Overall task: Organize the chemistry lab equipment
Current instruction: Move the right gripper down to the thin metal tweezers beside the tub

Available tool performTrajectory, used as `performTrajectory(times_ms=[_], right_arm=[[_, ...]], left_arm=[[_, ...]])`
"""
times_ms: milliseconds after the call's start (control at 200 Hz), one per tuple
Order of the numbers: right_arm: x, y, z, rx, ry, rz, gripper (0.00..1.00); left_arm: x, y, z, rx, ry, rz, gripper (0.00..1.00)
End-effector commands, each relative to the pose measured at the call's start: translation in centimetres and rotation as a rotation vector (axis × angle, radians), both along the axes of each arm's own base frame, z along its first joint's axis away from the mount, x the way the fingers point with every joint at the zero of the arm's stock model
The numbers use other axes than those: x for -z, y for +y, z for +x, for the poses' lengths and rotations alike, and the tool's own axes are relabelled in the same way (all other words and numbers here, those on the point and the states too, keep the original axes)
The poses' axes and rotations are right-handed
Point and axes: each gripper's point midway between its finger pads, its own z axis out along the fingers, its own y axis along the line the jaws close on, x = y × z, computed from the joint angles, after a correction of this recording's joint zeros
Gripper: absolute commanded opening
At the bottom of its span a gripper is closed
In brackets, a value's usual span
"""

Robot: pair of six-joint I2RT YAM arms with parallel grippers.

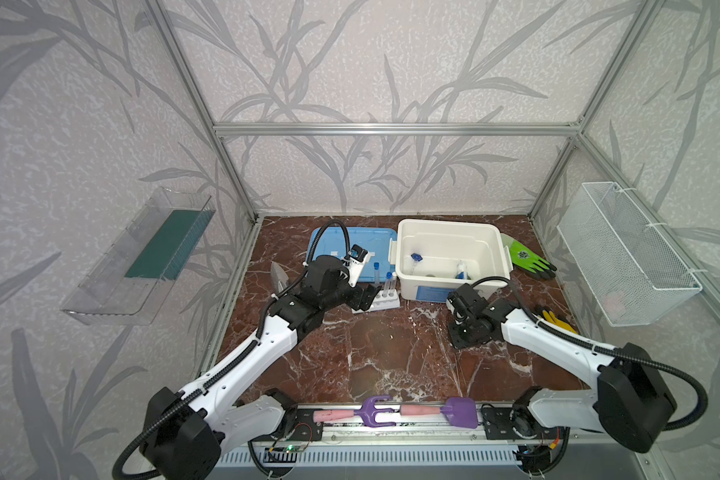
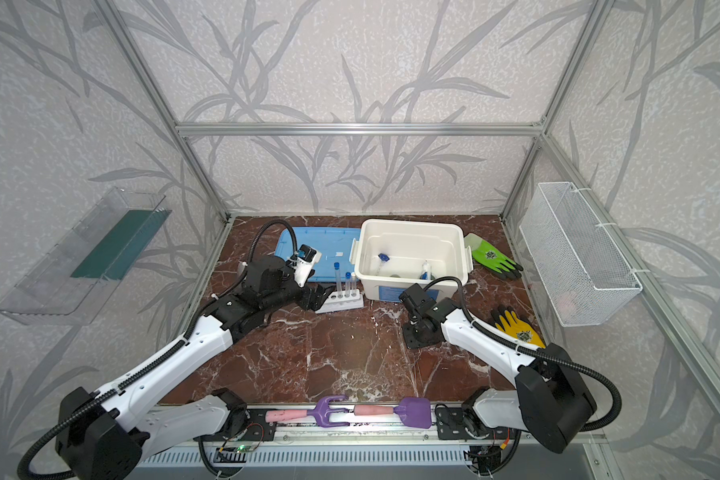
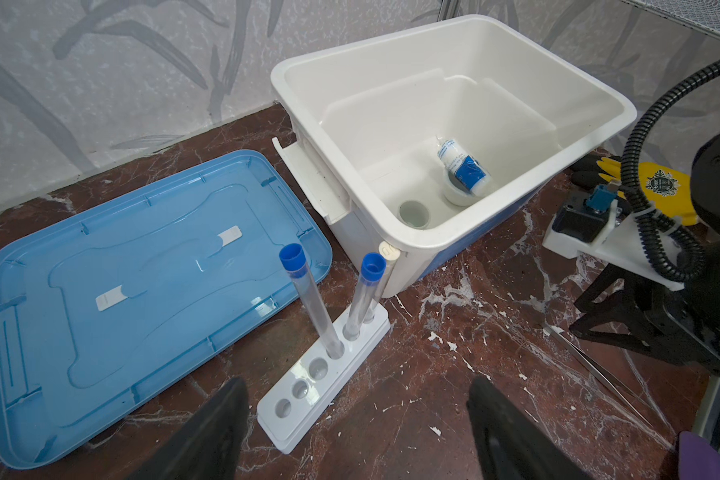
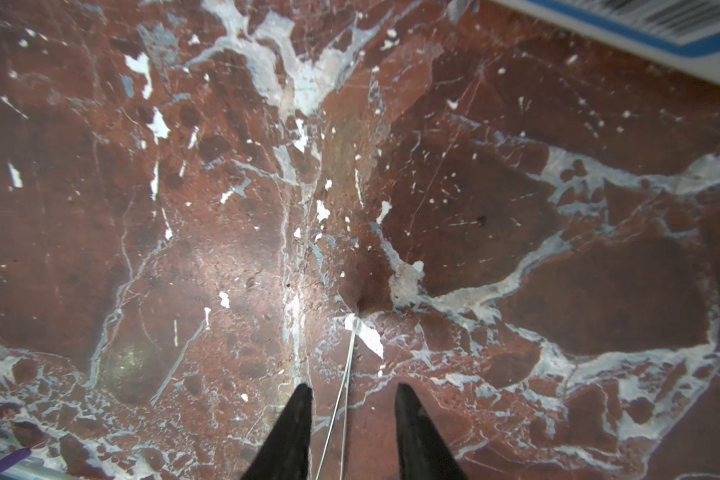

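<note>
Tweezers point(image 4: 351, 353) pickup: right hand point(image 4: 354, 386) straddles them on the bench point(image 4: 142, 208), unclenched; next, clench squarely and lift. Left hand point(image 3: 358, 380) released.

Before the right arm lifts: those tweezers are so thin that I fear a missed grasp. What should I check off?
1. The tweezers sit between the right gripper's fingers: ok. They lie on the table inside the gap.
2. Jaws closed on the tweezers: not ok. Table shows on both sides of them.
3. The left gripper is free: ok. It is open and empty, at the rack's end.
4. The test tubes are seated in the rack: ok.
5. The white bin is uncovered: ok. The blue lid lies beside it.
</note>
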Motion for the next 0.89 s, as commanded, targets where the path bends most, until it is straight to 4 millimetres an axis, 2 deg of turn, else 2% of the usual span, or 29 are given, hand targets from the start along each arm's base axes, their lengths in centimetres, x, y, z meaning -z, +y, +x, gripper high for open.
performTrajectory(times_ms=[0, 500, 890], right_arm=[[0.9, 0.1, -0.3, -0.004, 0.025, -0.021, 0.34], [3.9, 0.4, -0.7, -0.043, 0.108, -0.136, 0.27], [4.5, -0.1, -1.0, -0.046, 0.121, -0.199, 0.13]], left_arm=[[0.0, 0.3, 0.2, -0.009, -0.016, -0.005, 0.83], [0.2, 0.7, 0.9, -0.022, 0.006, -0.031, 0.83], [0.3, 0.8, 1.0, -0.023, 0.015, -0.037, 0.83]])
